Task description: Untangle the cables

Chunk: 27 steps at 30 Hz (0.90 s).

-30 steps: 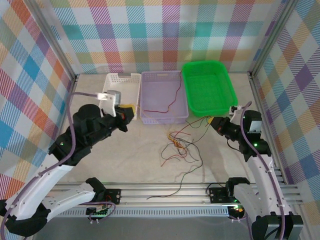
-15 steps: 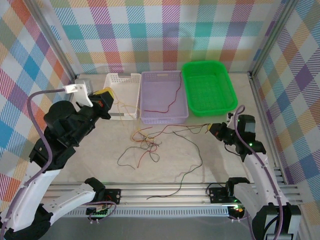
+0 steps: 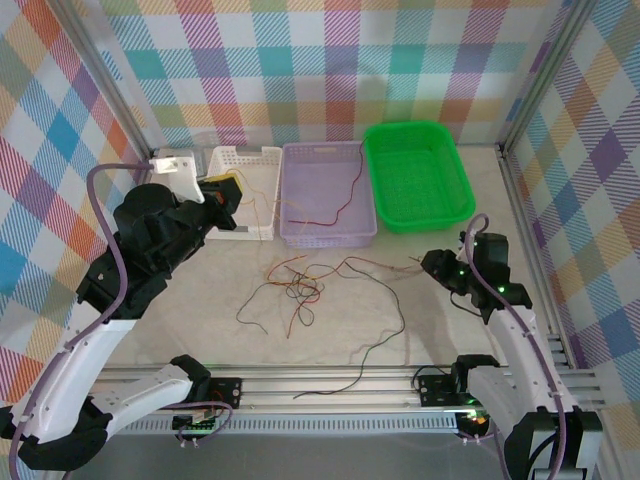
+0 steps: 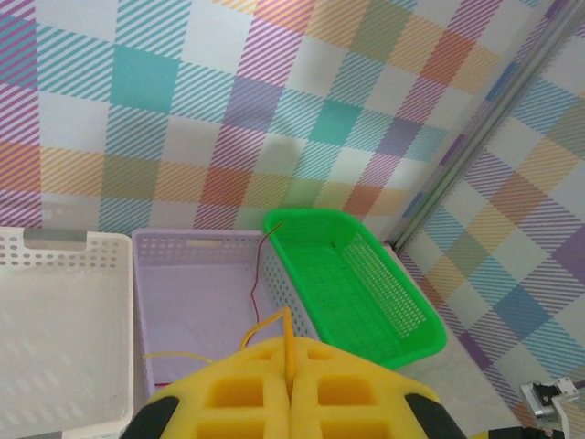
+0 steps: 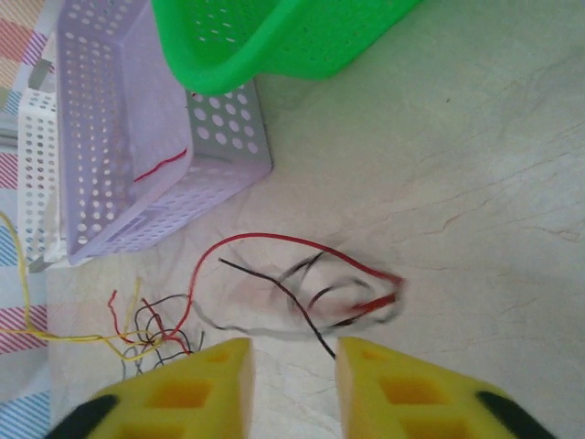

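- Nearest the arm bases, on the pale worktop (image 3: 200, 300): a dark cable (image 3: 401, 322), curving from the front rail up toward the middle.
- To the right, low over the worktop: right hand (image 3: 432, 264), pads apart with a clear gap in the wrist view (image 5: 294, 366), gripping nothing.
- Just ahead of those pads: loose red and dark cable ends, too blurred to say whether touching a pad.
- Mid-worktop, between the two arms: main knot of the cables (image 3: 300, 290), red, yellow-orange and dark strands crossing one another, with loops trailing left and a long strand reaching right toward the right hand; same knot at the lower left of the right wrist view (image 5: 151, 334).
- Farther back on the left, raised above the white basket (image 3: 250, 160): left hand (image 3: 228, 190), pads pressed together (image 4: 289, 352) and clamped on a thin yellow cable (image 4: 286, 320) that leaves the seam between them.
- Along the far side, left to right and touching: white basket, lavender basket (image 3: 330, 238), green basket (image 3: 415, 175).
- Inside the lavender basket: one red cable (image 3: 335, 212), lying apart from the knot.
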Each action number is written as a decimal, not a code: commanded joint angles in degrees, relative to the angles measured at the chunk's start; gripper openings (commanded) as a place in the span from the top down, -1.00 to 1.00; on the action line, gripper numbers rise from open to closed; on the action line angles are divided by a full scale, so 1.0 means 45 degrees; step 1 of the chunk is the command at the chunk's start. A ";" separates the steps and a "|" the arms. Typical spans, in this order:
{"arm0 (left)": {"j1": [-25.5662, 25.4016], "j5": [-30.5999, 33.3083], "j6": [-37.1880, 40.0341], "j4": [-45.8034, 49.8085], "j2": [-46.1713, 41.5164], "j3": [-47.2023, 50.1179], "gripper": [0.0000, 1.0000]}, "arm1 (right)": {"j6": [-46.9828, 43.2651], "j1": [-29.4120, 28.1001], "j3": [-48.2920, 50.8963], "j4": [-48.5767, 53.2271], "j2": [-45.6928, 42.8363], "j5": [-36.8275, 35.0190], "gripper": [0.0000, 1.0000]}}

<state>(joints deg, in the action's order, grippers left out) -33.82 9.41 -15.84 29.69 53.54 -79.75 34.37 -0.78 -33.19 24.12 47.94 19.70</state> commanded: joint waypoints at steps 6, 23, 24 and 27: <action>0.0153 -0.1178 -0.0523 -0.0734 0.0528 -0.0306 1.00 | -0.0289 -0.0255 -0.1040 -0.0188 -0.0592 0.2204 -0.22; 0.0153 -0.2080 -0.1688 -0.1427 0.0393 -0.0801 1.00 | -0.2658 -0.9090 -0.2229 -0.5290 0.5315 -0.0565 -0.38; 0.0153 -0.2091 -0.1713 -0.1426 0.0358 -0.0813 1.00 | -0.2724 -0.9259 -0.2351 -0.5416 0.5692 -0.0722 -0.37; 0.0153 -0.2121 -0.1752 -0.1384 0.0306 -0.0834 1.00 | -0.2831 -0.9632 -0.2572 -0.6158 0.6706 -0.1007 -0.34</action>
<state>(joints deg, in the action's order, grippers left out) -33.80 0.86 -22.94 25.23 55.64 -81.71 24.49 -43.11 -42.39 2.13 75.75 18.06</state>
